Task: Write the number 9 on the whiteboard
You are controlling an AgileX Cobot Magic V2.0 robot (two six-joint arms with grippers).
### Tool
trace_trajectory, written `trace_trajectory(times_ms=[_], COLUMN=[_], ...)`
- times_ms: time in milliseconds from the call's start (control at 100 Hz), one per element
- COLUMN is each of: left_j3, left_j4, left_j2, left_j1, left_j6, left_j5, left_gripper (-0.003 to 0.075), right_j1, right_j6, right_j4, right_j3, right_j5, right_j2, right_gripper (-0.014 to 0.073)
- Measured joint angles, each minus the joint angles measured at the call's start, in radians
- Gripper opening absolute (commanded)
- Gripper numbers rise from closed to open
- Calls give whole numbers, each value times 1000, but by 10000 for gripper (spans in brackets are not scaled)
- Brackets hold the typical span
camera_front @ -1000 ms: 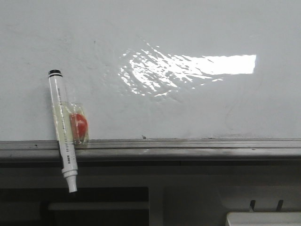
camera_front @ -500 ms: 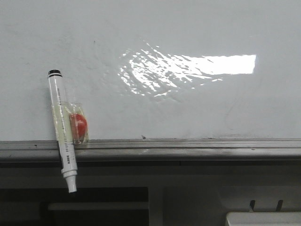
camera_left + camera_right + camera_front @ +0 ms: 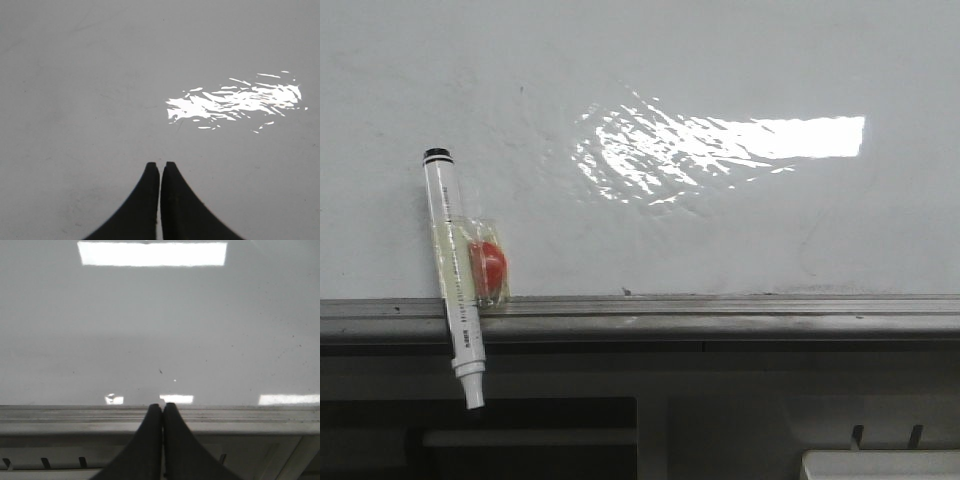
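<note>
Two arms: neither is showing in the front view; only their wrist views are giving anything of them.
Whiteboard (image 3: 650, 60): it is filling the upper two thirds of the front frame, glossy, with glare sitting right of centre and faint smudges around it.
Rail (image 3: 720, 315): a grey metal strip is running the full width below the board, across the lower middle of the frame.
Number 9: nothing is showing on the board yet, so I judge the writing is not begun.
Marker (image 3: 453, 275): it is lying at the left of the front frame, long axis near vertical and leaning slightly, dark end up on the board, white end hanging down past the rail.
Red piece (image 3: 488, 265): a small red thing in clear wrapping is sitting just right of the marker, touching it, resting on the rail.
Left gripper (image 3: 160, 167): its dark fingers are pressing together on nothing, pointing at bare board with glare to the right of the frame.
Right gripper (image 3: 162, 409): its fingers are likewise closed together and empty, tips lying over the rail at the lower middle of its frame.
Deciding relation: the marker is sitting on the left side, so the left arm is likely nearer, though neither wrist view is showing the marker.
Next need: a gripper should be opening across the marker's narrow width, square to its upright axis.
</note>
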Motion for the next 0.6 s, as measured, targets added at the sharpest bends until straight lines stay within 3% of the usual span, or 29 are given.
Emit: trace_trajectory(times_ms=[250,440,600], left_j3=[0,0,0], left_j4=[0,0,2], left_j2=[0,0,0], left_j1=[0,0,0], left_j6=[0,0,-5], left_j5=[-82,-268,-416], left_gripper=[-20,-20,-20], right_j1=[0,0,0], right_j6=[2,2,11], right_j4=[-6,4,19], right_j3=[2,2,2], right_j5=[-139,-318,-354], right_j2=[0,0,0], right_gripper=[-69,-69,-69])
